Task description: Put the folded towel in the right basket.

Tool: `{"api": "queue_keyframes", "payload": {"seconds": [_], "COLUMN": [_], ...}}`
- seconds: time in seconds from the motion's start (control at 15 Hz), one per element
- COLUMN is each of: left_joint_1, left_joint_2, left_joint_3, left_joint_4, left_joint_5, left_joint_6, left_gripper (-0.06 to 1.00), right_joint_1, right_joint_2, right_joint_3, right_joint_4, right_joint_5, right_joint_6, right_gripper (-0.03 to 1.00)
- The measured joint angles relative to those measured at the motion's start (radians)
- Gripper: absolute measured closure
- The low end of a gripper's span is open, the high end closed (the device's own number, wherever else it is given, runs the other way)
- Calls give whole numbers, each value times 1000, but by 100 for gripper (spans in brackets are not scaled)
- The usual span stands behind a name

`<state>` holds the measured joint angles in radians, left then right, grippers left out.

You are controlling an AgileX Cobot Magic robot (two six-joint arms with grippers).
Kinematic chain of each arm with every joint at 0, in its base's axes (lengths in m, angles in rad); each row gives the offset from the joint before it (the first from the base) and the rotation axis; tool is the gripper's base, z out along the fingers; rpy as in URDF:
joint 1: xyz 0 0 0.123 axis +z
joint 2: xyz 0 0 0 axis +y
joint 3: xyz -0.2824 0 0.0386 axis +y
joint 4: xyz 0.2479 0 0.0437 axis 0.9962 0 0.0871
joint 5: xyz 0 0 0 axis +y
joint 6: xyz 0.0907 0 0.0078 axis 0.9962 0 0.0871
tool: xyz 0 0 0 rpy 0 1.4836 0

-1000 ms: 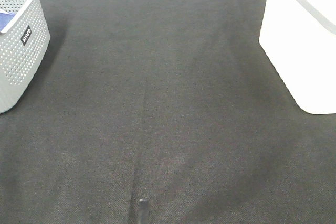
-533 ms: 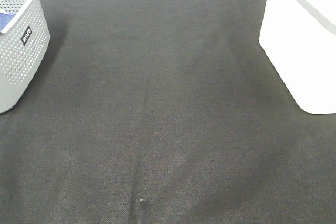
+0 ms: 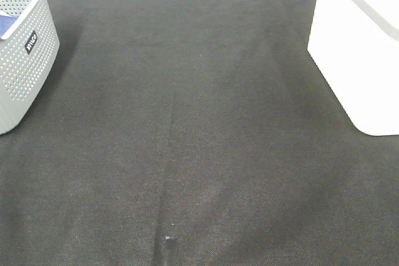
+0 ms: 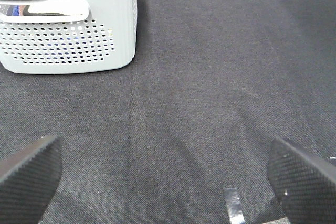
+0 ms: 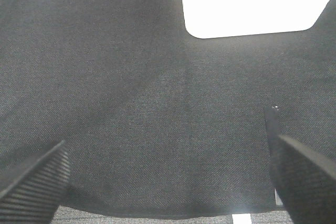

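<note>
No folded towel shows on the dark-clothed bench (image 3: pixel 199 123), so its direction cannot be told; both the left hand (image 4: pixel 168 171) and right hand (image 5: pixel 168 177) hover spread and empty, the right facing the white basket (image 3: pixel 361 48).

The left gripper (image 4: pixel 165 169) has its jaws spread wide, one textured black fingertip (image 4: pixel 29 174) at each lower corner of its wrist view, nothing between them. The right gripper (image 5: pixel 168 177) is likewise wide apart, its ribbed black fingertips (image 5: pixel 34 184) empty. Neither arm shows in the exterior high view.
</note>
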<state>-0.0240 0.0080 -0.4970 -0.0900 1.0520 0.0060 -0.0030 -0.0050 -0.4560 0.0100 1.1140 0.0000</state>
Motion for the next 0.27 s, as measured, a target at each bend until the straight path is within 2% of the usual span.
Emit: {"api": "queue_keyframes", "payload": {"seconds": [0.27], "left_joint_1": [0], "left_joint_2": [0], "left_joint_3": [0], "left_joint_4": [0], "left_joint_5": [0], "left_joint_6": [0], "left_gripper": [-4], "right_joint_1": [0], "right_joint_2": [0], "right_joint_3": [0], "right_joint_4": [0], "right_joint_5": [0], "right_joint_6": [0], "right_gripper": [-2]}}
